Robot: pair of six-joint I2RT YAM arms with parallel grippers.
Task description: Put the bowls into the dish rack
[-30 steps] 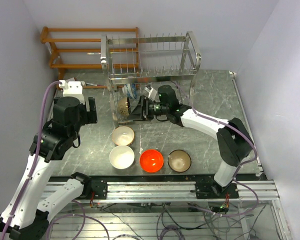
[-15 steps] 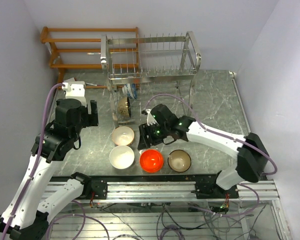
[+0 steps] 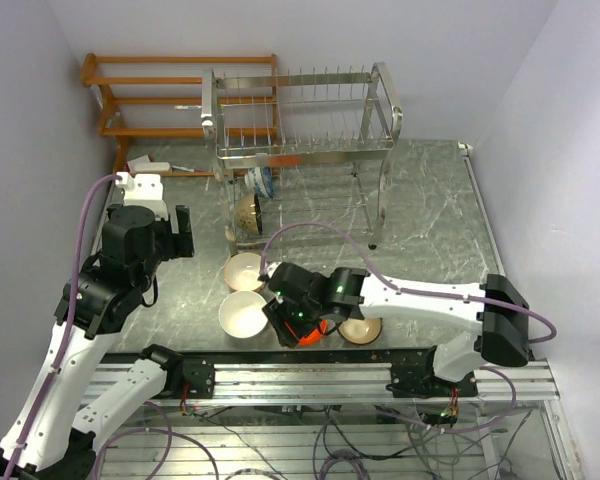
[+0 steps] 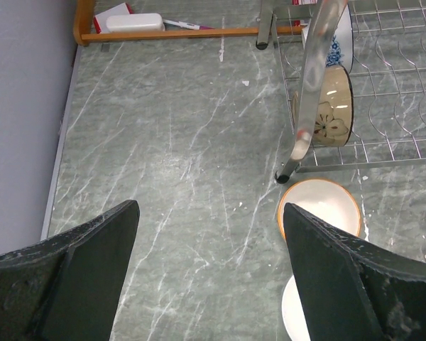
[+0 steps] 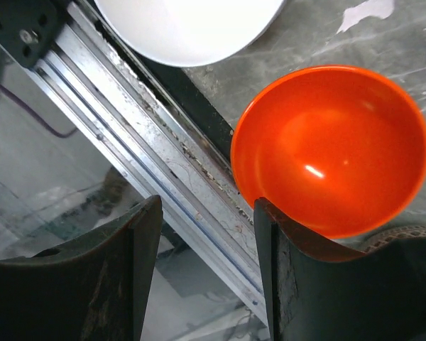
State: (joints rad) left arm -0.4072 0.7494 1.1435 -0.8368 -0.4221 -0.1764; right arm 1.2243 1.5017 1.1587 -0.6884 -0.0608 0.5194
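Observation:
The silver dish rack (image 3: 300, 110) stands at the back; its lower tier (image 4: 390, 135) holds a blue-and-white bowl (image 3: 263, 182) and a tan-inside, dark-rimmed bowl (image 3: 246, 212), both on edge. On the table lie a cream-tan bowl (image 3: 245, 271), a white bowl (image 3: 242, 314), a red-orange bowl (image 3: 315, 330) and an olive-brown bowl (image 3: 365, 328). My right gripper (image 3: 285, 322) is open over the red-orange bowl's (image 5: 334, 149) near rim, with one finger at the rim and the other over the metal rail; it holds nothing (image 5: 206, 263). My left gripper (image 3: 180, 232) is open and empty above bare table (image 4: 209, 263).
An orange wooden shelf (image 3: 180, 95) stands at the back left with small items under it. A metal rail (image 5: 163, 163) runs along the table's near edge. The purple wall is close on the left (image 4: 21, 106). The rack's tubular leg stands near the left gripper's right side.
My right arm has drawn back from the rack's lower tier toward the near edge and now hovers over the red-orange bowl. My left arm has shifted slightly.

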